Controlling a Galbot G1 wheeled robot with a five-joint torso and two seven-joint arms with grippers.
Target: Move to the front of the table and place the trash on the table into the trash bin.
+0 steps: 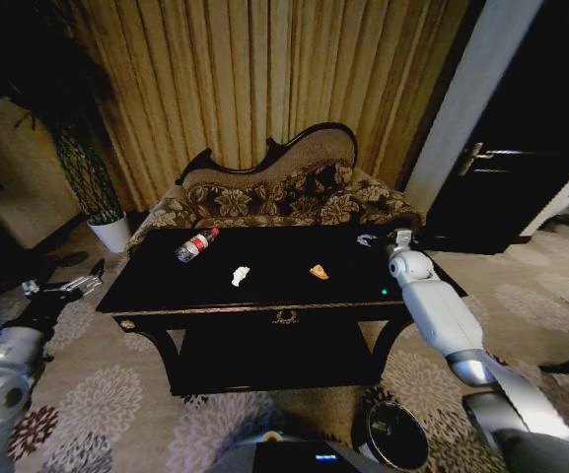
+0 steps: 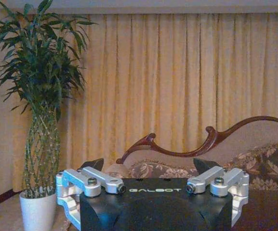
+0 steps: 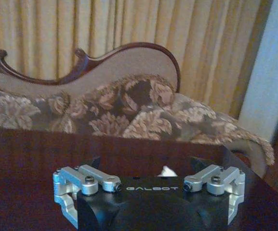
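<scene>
The black table [image 1: 264, 308] with gold trim stands in front of me. On it lie the trash items: a clear bottle [image 1: 196, 244] with a red cap at the far left, a white crumpled scrap [image 1: 240, 276] in the middle and a small orange piece [image 1: 319, 271] to its right. Another small white scrap [image 3: 166, 171] lies near the far right corner, just ahead of my open right gripper [image 1: 383, 239] [image 3: 146, 162], which hovers over the tabletop [image 3: 33, 154]. My left gripper [image 1: 64, 281] [image 2: 148, 166] is open and empty, off the table's left side. The round dark trash bin [image 1: 395, 434] sits on the carpet at the table's near right.
A patterned brown sofa [image 1: 284, 197] backs the table, with gold curtains [image 1: 264, 69] behind it. A tall plant in a white pot [image 1: 113, 234] [image 2: 37, 211] stands at the far left. A dark door [image 1: 521, 187] is at the right. Patterned carpet [image 1: 116, 404] lies around the table.
</scene>
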